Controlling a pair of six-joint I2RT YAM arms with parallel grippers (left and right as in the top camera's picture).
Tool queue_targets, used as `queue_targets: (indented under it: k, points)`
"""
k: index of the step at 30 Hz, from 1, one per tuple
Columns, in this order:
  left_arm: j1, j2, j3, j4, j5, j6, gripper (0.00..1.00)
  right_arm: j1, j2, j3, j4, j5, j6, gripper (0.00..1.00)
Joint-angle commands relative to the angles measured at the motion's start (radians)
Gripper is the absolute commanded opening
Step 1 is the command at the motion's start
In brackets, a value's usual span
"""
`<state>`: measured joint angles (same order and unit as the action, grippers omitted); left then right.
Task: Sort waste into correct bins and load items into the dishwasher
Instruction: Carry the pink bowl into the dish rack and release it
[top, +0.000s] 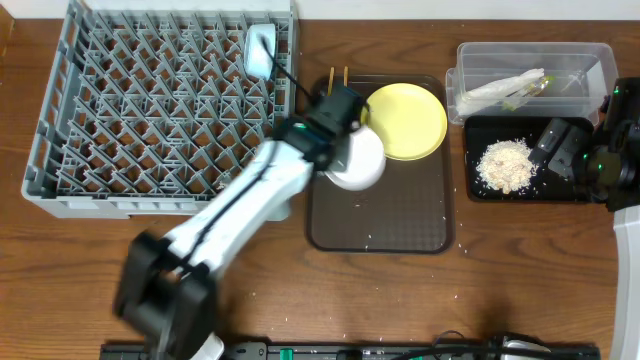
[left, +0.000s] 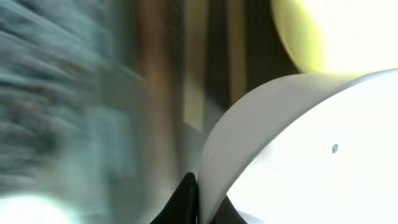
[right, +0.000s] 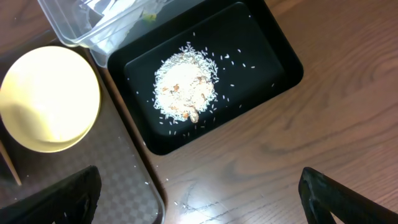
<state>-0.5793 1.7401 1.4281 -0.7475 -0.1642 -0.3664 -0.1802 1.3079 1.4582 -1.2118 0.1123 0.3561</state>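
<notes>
Desk: brown wood; rack (top: 60, 190) to the left of the left fingers (left: 185, 208), brown tray (top: 400, 225) beneath them, tub (top: 590, 60) and black tray (top: 520, 196) off to their right.
Left fingers: pinched shut on the white bowl (top: 358, 162), its rim between them. An edge grip like this should let the bowl be tipped onto the pegs.
White bowl: just below those fingers, over the brown tray, its edge against the plate (top: 410, 120); cannot tell whether it is off the tray.
Right fingers (top: 556, 148): spread wide, holding nothing, above the black tray with the crumbs (top: 506, 165) just ahead. They look parked clear of the left arm.
Around: chopsticks (top: 333, 78) just beyond the left fingers; blue bowl (top: 261, 50) already in the rack, beyond and to their left.
In the way: rack wall, blue bowl's corner, and the plate, which is close enough to be nudged.
Sorted: napkin (top: 495, 92) in the tub.
</notes>
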Motion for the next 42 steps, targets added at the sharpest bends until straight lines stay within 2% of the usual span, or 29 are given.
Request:
queue_targets:
  k: [1, 4, 7, 8, 10, 12, 15, 20, 33, 42]
  points:
    - [0.067, -0.081, 0.033, 0.034, -0.432, 0.126, 0.07, -0.016, 0.000, 0.010, -0.002, 0.003, 0.014, 0.99]
    - [0.112, -0.089, 0.033, 0.091, -0.608, 0.220, 0.07, -0.016, 0.000, 0.010, -0.003, 0.003, 0.014, 0.99]
    - [0.154, -0.068, 0.031, 0.151, -0.646, 0.328, 0.07, -0.017, 0.000, 0.010, -0.004, 0.003, 0.014, 0.99]
    - [0.159, -0.060, 0.031, 0.164, -0.671, 0.330, 0.07, -0.017, 0.000, 0.010, -0.003, 0.003, 0.014, 0.99]
    - [0.163, -0.035, 0.029, 0.210, -0.798, 0.336, 0.07, -0.016, 0.000, 0.010, -0.004, 0.003, 0.014, 0.99]
    - [0.163, 0.011, 0.029, 0.304, -0.952, 0.424, 0.08, -0.016, 0.000, 0.010, -0.004, 0.003, 0.013, 0.99]
    - [0.163, 0.097, 0.029, 0.447, -1.013, 0.600, 0.08, -0.016, 0.000, 0.010, -0.004, 0.003, 0.014, 0.99]
    - [0.167, 0.206, 0.029, 0.607, -1.144, 0.714, 0.07, -0.017, 0.000, 0.010, -0.004, 0.003, 0.013, 0.99]
    - [0.169, 0.280, 0.027, 0.629, -1.211, 0.729, 0.07, -0.016, 0.000, 0.010, -0.004, 0.003, 0.013, 0.99]
    - [0.159, 0.280, -0.052, 0.630, -1.178, 0.712, 0.07, -0.016, 0.000, 0.010, -0.004, 0.003, 0.013, 0.99]
